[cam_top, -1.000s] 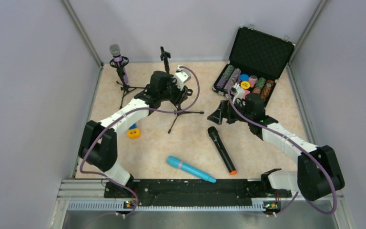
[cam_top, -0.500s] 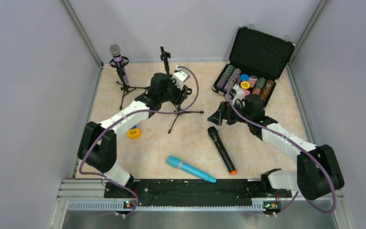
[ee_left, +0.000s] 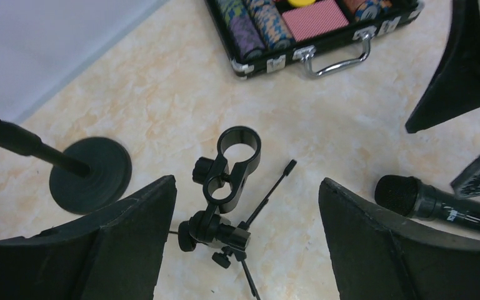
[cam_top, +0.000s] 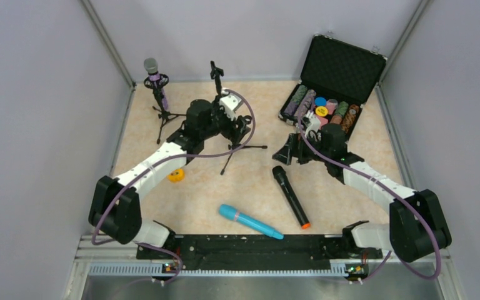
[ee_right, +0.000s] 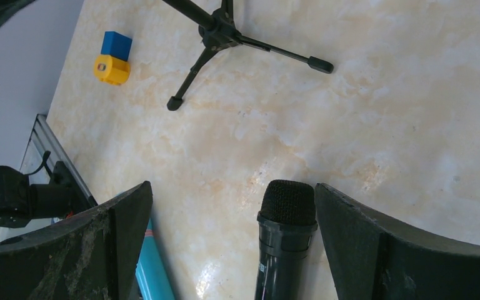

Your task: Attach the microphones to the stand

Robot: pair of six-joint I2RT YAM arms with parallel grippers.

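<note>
My left end effector (ee_left: 247, 187) hangs released, jaws wide, above the stand clip (ee_left: 231, 165). My right end effector (ee_right: 231, 187), equally spread, hovers, apparently without touching, over the black microphone (cam_top: 290, 196). It lies flat mid-table, head toward the far edge and orange end toward the near edge.

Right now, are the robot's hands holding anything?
Nothing. The left gripper is open above the empty stand clip; the right gripper is open over the black microphone, at its head.

Tabletop (ee_right: 381, 94): smooth beige marble-look, faint sheen. Stand clip (ee_left: 232, 167): matt black plastic. Black microphone (ee_right: 286, 219): matt body, fine mesh head. Case handle (ee_left: 340, 67): shiny metal. Right end effector (ee_right: 231, 187) pads (ee_right: 119, 250): matt black, dust-scuffed.
</note>
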